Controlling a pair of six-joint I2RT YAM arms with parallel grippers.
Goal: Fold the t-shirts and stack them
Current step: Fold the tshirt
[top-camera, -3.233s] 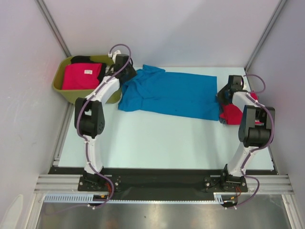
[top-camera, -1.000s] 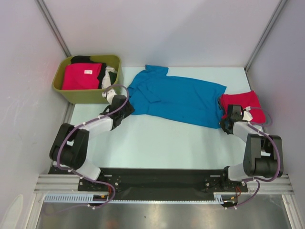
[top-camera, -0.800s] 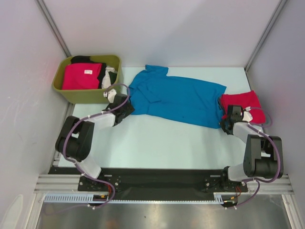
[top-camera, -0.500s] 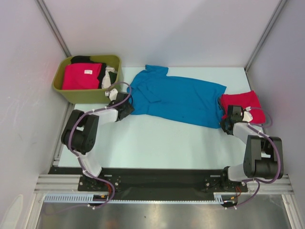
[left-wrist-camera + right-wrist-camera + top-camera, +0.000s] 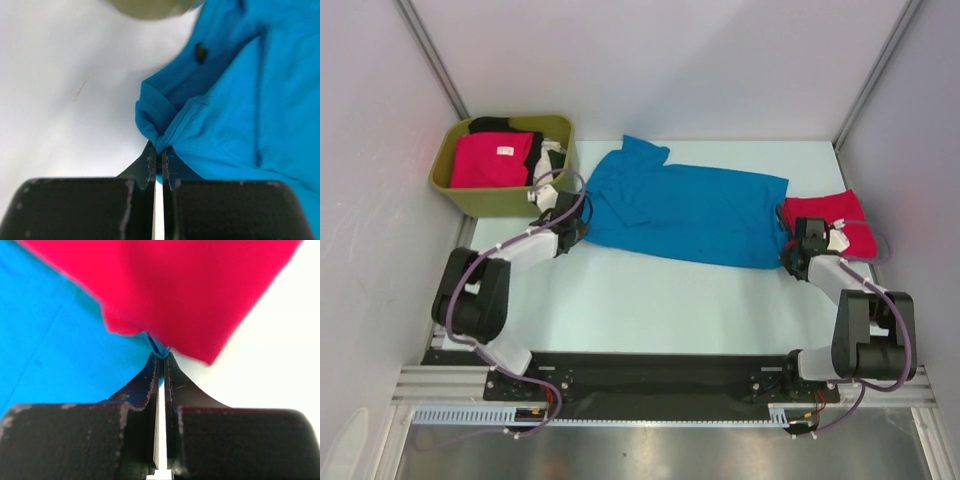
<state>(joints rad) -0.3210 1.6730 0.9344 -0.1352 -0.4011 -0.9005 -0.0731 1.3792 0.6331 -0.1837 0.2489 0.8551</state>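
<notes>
A bright blue t-shirt lies spread across the back of the table. My left gripper is shut on its near left corner, and the left wrist view shows the bunched blue hem pinched between the fingertips. My right gripper is shut on the shirt's near right corner, just under the edge of a folded red t-shirt at the right. A crimson-pink t-shirt with a white label and a black one lie in the tub.
The olive-green tub stands at the back left, close to my left arm. White walls close in both sides and the back. The black base rail runs along the near edge.
My left gripper has closed on the blue shirt's near left corner after sliding up to it. The shirt has shifted slightly and drawn straighter. The right gripper has moved and closed too.
</notes>
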